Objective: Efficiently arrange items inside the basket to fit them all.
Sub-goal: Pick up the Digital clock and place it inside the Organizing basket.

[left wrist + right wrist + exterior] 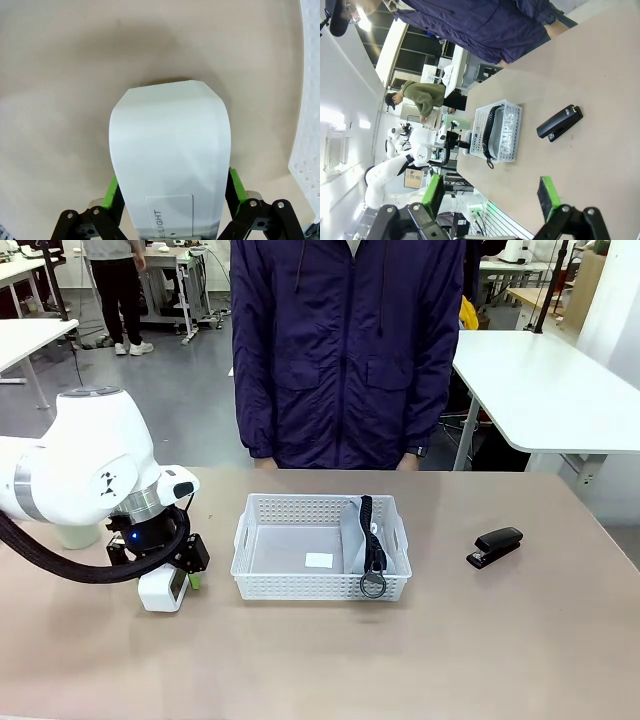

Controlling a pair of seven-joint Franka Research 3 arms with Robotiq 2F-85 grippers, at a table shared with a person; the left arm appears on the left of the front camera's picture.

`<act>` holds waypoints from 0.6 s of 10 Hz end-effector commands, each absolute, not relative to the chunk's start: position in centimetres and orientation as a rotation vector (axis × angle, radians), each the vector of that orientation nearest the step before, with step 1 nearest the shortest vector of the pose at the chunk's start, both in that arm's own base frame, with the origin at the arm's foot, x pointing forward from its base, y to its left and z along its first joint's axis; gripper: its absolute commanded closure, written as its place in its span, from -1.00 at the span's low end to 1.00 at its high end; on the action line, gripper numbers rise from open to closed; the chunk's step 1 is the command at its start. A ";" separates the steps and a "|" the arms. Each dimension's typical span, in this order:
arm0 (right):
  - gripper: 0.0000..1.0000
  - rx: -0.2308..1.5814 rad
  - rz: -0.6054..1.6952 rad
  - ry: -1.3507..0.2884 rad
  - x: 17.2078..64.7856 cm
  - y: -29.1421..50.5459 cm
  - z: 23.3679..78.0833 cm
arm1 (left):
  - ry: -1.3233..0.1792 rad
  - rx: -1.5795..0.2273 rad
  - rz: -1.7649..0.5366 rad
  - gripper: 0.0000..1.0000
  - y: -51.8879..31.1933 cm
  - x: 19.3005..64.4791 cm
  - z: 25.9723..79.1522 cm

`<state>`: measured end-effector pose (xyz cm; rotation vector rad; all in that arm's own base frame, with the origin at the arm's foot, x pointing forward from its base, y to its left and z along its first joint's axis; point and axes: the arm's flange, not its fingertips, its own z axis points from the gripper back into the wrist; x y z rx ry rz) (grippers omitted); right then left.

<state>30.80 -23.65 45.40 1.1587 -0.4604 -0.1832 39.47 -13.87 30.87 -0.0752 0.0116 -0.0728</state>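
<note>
left claw [172,576] grips the white clock [162,592], its 2 green pads [113,193] pressed to the clock's sides, down at the table [400,660] just left of the white basket [300,586]. the grey pouch [356,538] stands in the basket's right end, its black strap and ring draped over the front rim. the black stapler [496,546] lies on the table, right of the basket and apart from it. right claw [490,195] gapes wide, holding nothing.

The pouch [356,540] lies in the basket's [290,587] right end (strap [369,525] over the front wall); the stapler [495,546] sits right of the basket, the clock [164,590] left.
</note>
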 end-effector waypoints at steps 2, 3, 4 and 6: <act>-1.00 1.174 -0.163 -0.494 31.1 -23.8 45.6 | 0.007 -0.041 -0.042 0.16 -13.9 40.0 30.7; -1.00 1.174 -0.163 -0.494 31.1 -23.8 45.6 | 0.011 -0.048 -0.041 1.00 -14.0 40.0 30.8; -1.00 1.174 -0.163 -0.494 31.1 -23.8 45.6 | 0.013 -0.049 -0.039 1.00 -14.0 40.1 30.7; -1.00 1.174 -0.163 -0.494 31.1 -23.8 45.6 | 0.015 -0.043 -0.043 0.68 -14.0 40.2 30.6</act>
